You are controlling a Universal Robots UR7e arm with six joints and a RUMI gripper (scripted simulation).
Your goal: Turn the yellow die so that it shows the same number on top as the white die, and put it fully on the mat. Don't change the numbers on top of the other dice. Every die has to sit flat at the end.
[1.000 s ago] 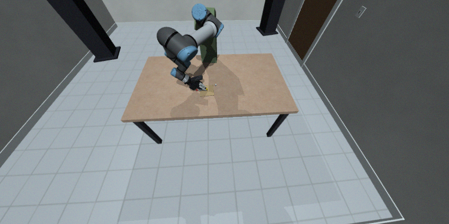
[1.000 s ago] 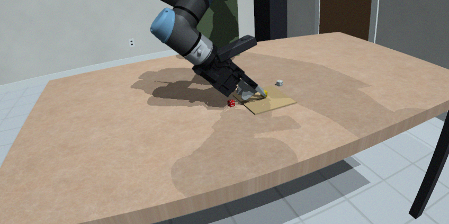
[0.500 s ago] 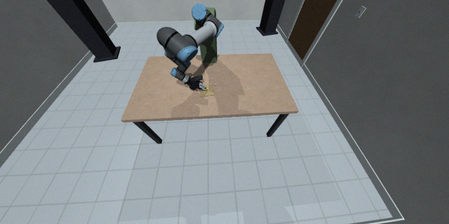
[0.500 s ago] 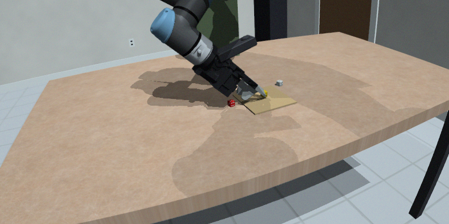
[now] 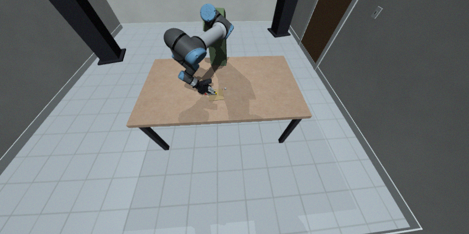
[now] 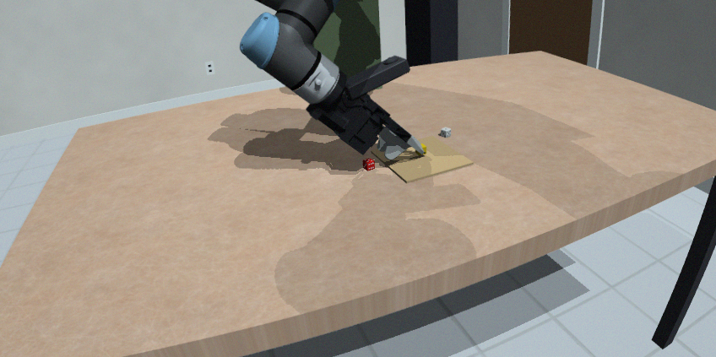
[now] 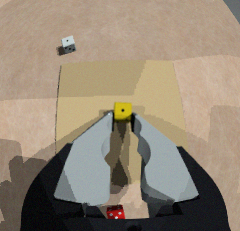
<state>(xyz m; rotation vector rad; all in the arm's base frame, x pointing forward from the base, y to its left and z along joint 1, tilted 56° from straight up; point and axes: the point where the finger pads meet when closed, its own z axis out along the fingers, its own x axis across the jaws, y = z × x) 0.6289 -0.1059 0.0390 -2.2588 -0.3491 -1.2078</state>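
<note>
The yellow die (image 5: 215, 93) (image 6: 424, 148) (image 7: 123, 110) is between the fingertips, over the mat (image 5: 216, 98) (image 6: 436, 168) (image 7: 100, 81) and at or very near its surface. One pip shows on its face towards the wrist camera; its lower edges are partly hidden by the fingers. My gripper (image 6: 420, 151) (image 7: 122, 113) is tilted and shut on the yellow die. The white die (image 5: 225, 88) (image 6: 445, 132) (image 7: 68, 43) sits flat on the table beyond the mat, with one pip on its bright top face in the wrist view.
A red die (image 6: 369, 164) (image 7: 115, 212) sits on the table (image 5: 263, 99) (image 6: 201, 252) just off the mat's near edge in the wrist view, below the gripper body. The arm reaches in from the green pedestal (image 5: 218, 54) at the table's back edge.
</note>
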